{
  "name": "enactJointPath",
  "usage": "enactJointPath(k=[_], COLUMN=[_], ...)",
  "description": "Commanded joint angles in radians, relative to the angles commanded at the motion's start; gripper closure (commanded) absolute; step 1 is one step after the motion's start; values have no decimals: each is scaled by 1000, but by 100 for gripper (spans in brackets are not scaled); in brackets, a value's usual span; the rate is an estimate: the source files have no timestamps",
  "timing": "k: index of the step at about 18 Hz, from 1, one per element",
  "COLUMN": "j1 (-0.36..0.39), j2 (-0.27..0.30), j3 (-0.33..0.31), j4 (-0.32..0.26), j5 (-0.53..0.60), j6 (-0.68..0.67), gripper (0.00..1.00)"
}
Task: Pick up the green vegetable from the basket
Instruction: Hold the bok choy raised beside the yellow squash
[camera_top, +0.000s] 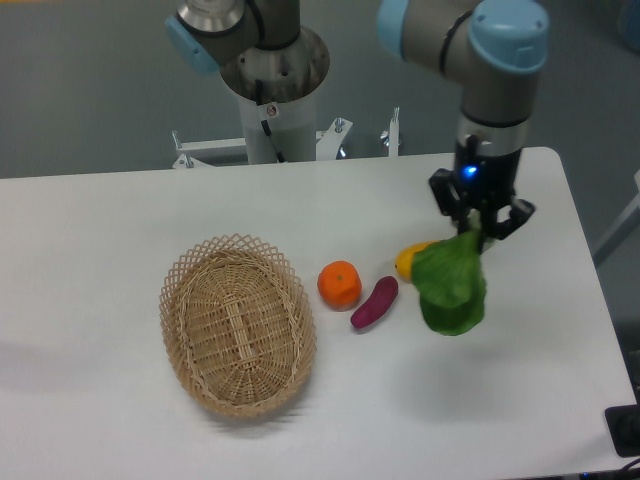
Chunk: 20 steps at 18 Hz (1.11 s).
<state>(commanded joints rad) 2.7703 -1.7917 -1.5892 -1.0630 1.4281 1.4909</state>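
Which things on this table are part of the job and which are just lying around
Part of the job: green vegetable, hanging from the gripper; basket, nothing in it.
Just lying around: orange, purple eggplant, yellow fruit, partly hidden behind the leaves.

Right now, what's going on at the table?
The gripper is shut on the green vegetable and holds it in the air, hanging over the yellow fruit at the table's right side. The wicker basket sits empty to the left, with the orange and purple eggplant beside it.
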Motion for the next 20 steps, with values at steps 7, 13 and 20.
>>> enactJointPath(k=[7, 13, 20], j1=[34, 32, 31], j2=[-18, -18, -18], j3=[14, 12, 12], j4=[0, 0, 0], j5=[0, 0, 0], j6=[71, 71, 71], gripper=[64, 64, 64])
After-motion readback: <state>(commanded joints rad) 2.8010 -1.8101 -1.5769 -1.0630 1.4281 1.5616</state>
